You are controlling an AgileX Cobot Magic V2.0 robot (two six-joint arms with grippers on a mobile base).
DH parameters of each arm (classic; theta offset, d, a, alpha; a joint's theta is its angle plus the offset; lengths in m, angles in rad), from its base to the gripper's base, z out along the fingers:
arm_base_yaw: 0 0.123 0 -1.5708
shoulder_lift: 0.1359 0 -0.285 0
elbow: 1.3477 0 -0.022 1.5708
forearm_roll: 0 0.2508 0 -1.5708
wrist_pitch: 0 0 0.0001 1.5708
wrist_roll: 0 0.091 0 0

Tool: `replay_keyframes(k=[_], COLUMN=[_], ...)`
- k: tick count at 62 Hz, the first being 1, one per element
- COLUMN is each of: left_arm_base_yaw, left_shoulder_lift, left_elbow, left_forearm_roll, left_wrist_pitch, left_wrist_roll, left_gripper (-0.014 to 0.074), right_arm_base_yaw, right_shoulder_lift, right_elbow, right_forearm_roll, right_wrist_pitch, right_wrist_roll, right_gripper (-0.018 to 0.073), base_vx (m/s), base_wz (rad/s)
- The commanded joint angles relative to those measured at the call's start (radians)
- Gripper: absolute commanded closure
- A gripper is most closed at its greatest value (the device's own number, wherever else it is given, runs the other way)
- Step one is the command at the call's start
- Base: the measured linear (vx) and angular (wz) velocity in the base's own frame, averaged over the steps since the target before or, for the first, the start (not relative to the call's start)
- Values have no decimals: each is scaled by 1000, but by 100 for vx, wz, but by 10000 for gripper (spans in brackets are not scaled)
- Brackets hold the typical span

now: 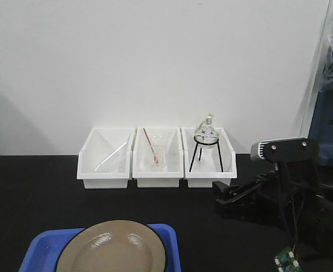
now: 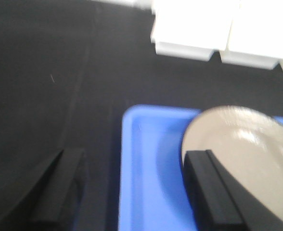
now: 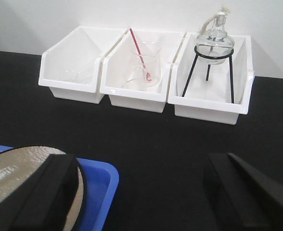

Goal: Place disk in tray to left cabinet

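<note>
Left gripper (image 2: 136, 192): fingers were spread and empty, in the air, still short of the tray.
Tray (image 1: 42, 245): bright blue, sat on the black table (image 1: 36, 192), not yet lifted.
Disk (image 1: 112, 249): glossy tan with a thin black rim, lay flat in the tray.
Right gripper (image 3: 146, 192): fingers were spread and empty, in the air, off to the right of the tray.
Remaining: the carry to the left cabinet, which was out of view.

Disk (image 1: 112, 249) in tray (image 1: 39, 249), bins (image 1: 157, 158) behind, on table (image 1: 30, 187)

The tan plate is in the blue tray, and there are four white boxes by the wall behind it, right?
Almost. There are three white boxes, not four; the front-facing view shows them in a row by the wall. The tan plate is in the blue tray.
</note>
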Motion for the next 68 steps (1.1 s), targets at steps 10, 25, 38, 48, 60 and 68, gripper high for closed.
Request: replay_keyframes(k=[10,25,38,48,60,68], left_arm_base_yaw=[-3,-3,-3,-3,-27,-41], left_shoulder_lift=[278,569,697,748,778,790], left_elbow=[-246,-391,-396,-396,-398,-398], left_forearm_roll=[-30,-30,-30,-30,-30,-30], left_wrist_pitch=[183,289,238,205,186,170], left_wrist_roll=[1,94,105,105,105,102], left_gripper=[11,11,11,11,45,86], right_arm_base_yaw=[-6,-6,-6,-6,-6,-6], right_shoulder_lift=[23,64,84,90,90,90], right_elbow=[-26,-26,-26,-26,-26,-26], right_forearm_roll=[25,24,24,21,21,21], right_wrist_pitch=[20,26,20,10,7,4], right_wrist_roll=[-8,-8,-8,-8,-8,-8], right_gripper=[-33,-33,-33,-33,-33,-33], base_vx=[0,0,0,0,0,0], base_wz=[0,0,0,0,0,0])
